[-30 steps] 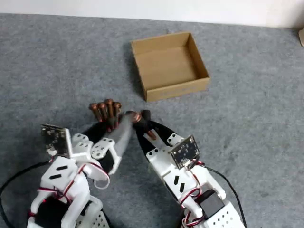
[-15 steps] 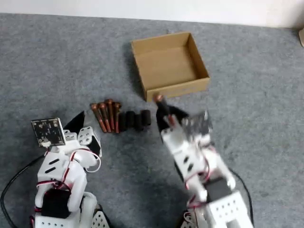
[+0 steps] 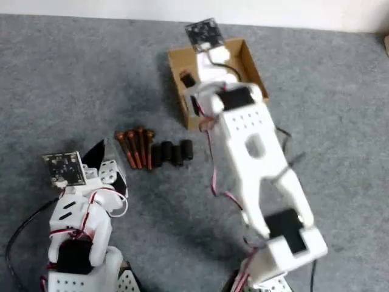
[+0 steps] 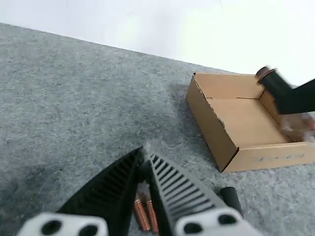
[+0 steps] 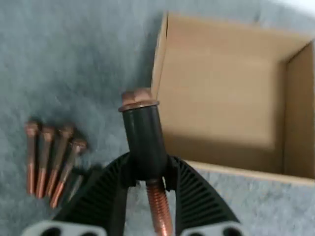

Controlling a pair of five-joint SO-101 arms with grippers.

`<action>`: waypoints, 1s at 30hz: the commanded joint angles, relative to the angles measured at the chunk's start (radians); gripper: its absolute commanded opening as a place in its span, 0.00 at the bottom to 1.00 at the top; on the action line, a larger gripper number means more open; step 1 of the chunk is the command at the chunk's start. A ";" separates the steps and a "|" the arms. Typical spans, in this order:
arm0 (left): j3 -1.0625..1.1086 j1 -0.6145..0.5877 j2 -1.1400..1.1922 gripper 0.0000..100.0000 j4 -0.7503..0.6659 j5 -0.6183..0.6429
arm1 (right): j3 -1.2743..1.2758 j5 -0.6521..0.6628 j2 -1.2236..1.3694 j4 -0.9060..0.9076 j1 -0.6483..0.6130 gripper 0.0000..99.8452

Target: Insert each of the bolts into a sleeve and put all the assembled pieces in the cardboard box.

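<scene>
Two arms stand at a grey carpeted table (image 3: 328, 121). The right arm (image 3: 249, 140) stretches out over the cardboard box (image 3: 176, 91). The right gripper (image 5: 147, 164) is clamped on a black sleeve (image 5: 142, 132) with a copper bolt (image 5: 137, 98) pushed through it. The bolt head sits on top, and the shank pokes out below between the fingers. In the right wrist view the piece hangs close to the box's corner and side wall rather than over its open floor. A clean drop would therefore likely mean carrying the piece further toward the middle, lowering it, and opening only once the head is inside the rim. The left gripper (image 4: 143, 155) rests closed and empty, back from the four loose bolts (image 3: 135, 146). The spare sleeves (image 3: 173, 152) lie just beside those bolts, near the box.
</scene>
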 commanded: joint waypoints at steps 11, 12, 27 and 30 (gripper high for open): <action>-0.005 -0.012 -0.007 0.01 -0.023 -0.005 | -0.131 0.006 0.110 0.012 0.093 0.00; -0.005 -0.012 -0.007 0.01 -0.023 -0.005 | -0.107 0.006 0.108 -0.013 0.113 0.00; 0.001 -0.008 -0.008 0.01 -0.025 -0.006 | -0.127 0.087 0.380 -0.262 0.277 0.00; 0.001 -0.008 -0.008 0.01 -0.025 -0.006 | -0.246 0.091 0.503 -0.225 0.278 0.00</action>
